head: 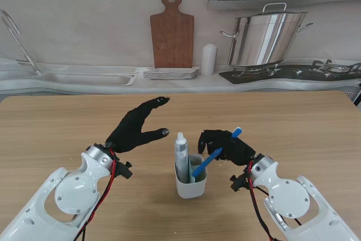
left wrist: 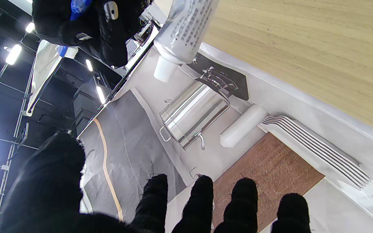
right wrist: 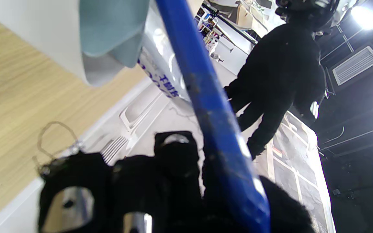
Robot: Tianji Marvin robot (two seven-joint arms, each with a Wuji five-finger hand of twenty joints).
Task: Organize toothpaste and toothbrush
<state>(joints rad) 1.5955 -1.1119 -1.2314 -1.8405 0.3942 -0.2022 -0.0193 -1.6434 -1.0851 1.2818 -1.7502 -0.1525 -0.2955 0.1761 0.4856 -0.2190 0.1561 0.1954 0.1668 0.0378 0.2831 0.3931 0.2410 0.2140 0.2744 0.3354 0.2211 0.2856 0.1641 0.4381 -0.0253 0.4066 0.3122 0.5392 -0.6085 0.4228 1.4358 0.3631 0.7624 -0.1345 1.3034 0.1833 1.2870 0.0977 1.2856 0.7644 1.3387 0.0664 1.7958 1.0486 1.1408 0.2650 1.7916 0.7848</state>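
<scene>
Near me, mid-table, my right hand clamps the blue toothbrush slanting into the white cup beside the toothpaste tube; left hand spread, holding nothing.

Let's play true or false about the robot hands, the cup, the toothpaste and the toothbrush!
1. The toothpaste stands in the cup. True.
2. The right robot hand holds the blue toothbrush. True.
3. The left robot hand grips the toothpaste. False: it is open, holding nothing.
4. The cup lies tipped over. False: it stands upright.
5. The toothbrush is red. False: it is blue.
</scene>
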